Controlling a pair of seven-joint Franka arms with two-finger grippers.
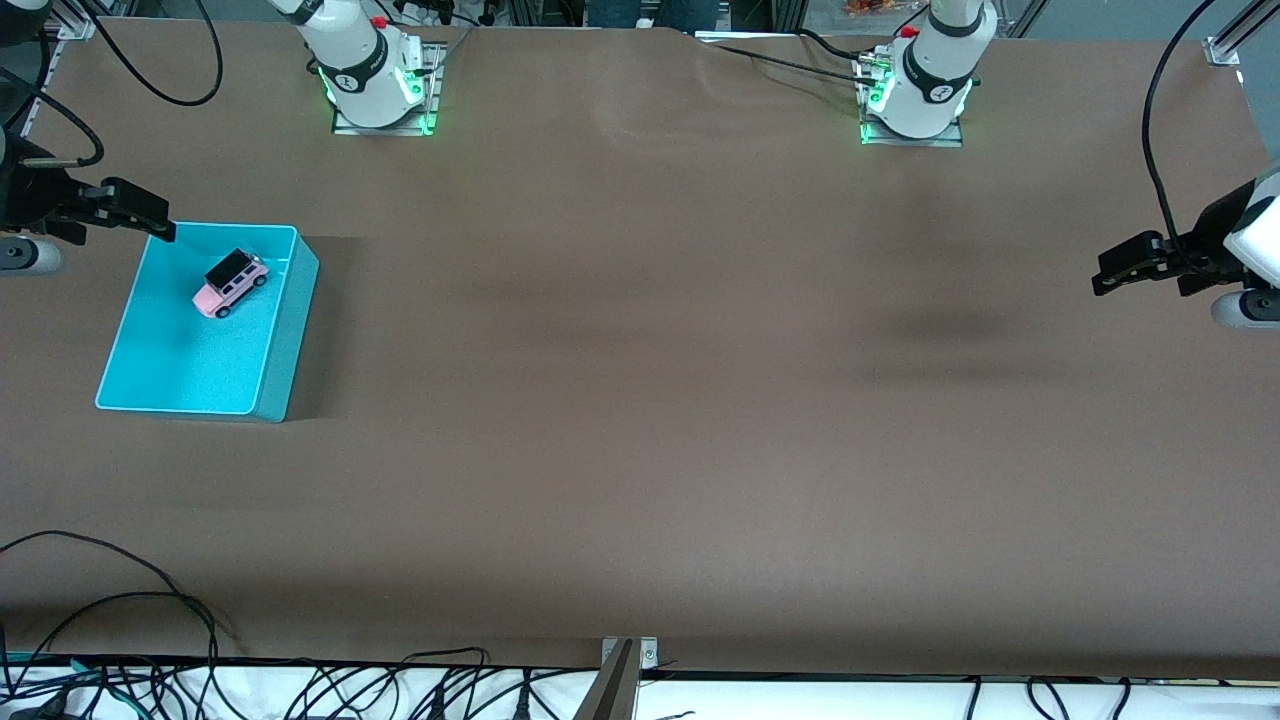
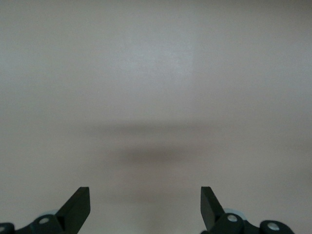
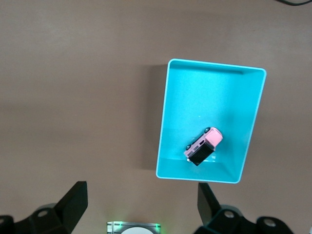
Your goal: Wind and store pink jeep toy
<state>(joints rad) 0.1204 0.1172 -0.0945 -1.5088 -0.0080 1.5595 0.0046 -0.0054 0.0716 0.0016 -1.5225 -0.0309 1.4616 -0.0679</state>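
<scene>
The pink jeep toy (image 1: 230, 283) with its black roof stands on its wheels inside the turquoise bin (image 1: 190, 365), in the part of the bin farther from the front camera. The right wrist view shows the jeep (image 3: 204, 145) in the bin (image 3: 209, 92) from high above. My right gripper (image 1: 150, 218) is open and empty, up in the air at the bin's corner toward the right arm's end of the table; its own view shows it (image 3: 142, 200) off the bin. My left gripper (image 1: 1110, 275) is open and empty over bare table at the left arm's end, and its own view (image 2: 145, 204) shows only table.
The bin stands at the right arm's end of the brown table (image 1: 640, 400). The two arm bases (image 1: 375, 80) (image 1: 915, 95) stand along the edge farthest from the front camera. Cables (image 1: 300, 690) and a metal bracket (image 1: 625, 660) lie along the nearest edge.
</scene>
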